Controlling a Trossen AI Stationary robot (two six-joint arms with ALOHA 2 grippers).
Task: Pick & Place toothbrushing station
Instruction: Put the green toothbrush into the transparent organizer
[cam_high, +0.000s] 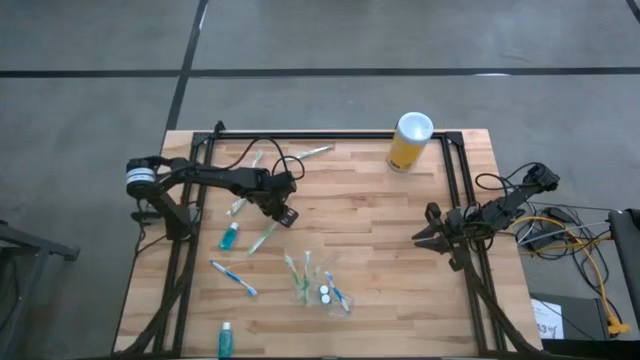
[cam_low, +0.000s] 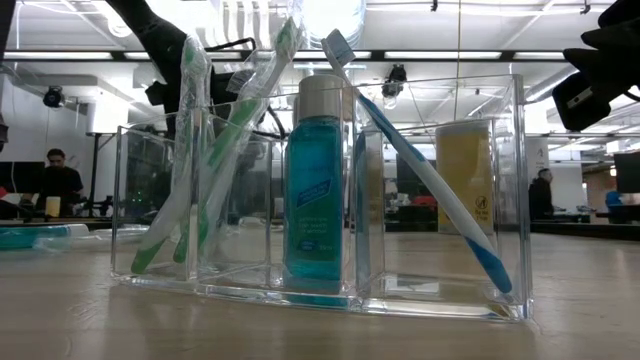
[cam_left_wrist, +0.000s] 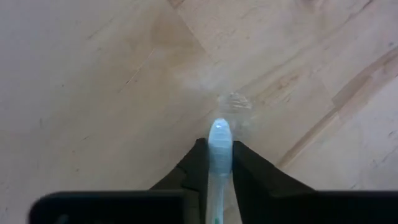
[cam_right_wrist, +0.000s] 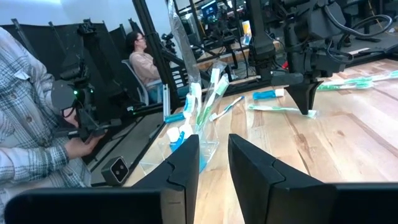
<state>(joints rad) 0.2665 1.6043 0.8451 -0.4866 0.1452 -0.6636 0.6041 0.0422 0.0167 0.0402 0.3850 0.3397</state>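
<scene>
The clear holder (cam_low: 320, 190) stands right in front of the low camera, near the front edge of the table (cam_high: 380, 240). It has a few little rooms inside. Two white-green toothbrushes (cam_low: 215, 150) lean in one end room, a teal tube (cam_low: 318, 190) with a white cap stands in the middle, and a white-blue toothbrush (cam_low: 430, 190) leans in the other end room. From above the holder is hard to see because it is see-through.

The left gripper (cam_high: 283, 212) is low over the wood at the left, just beside a white-green toothbrush (cam_high: 262, 238) lying there. Its fingers (cam_left_wrist: 249, 171) are closing on a pale brush end (cam_left_wrist: 219, 146), and the rest of that brush is hidden between them.

The right gripper (cam_right_wrist: 214, 168) waits by the right edge of the table. Its fingers are a little apart with nothing in between.

More brushes and tubes lie on the left side. A tall yellow can (cam_high: 409, 141) stands by the back edge. The right of the wood is mostly bare. A person (cam_right_wrist: 31, 118) sits beyond the table, partly cut off.
</scene>
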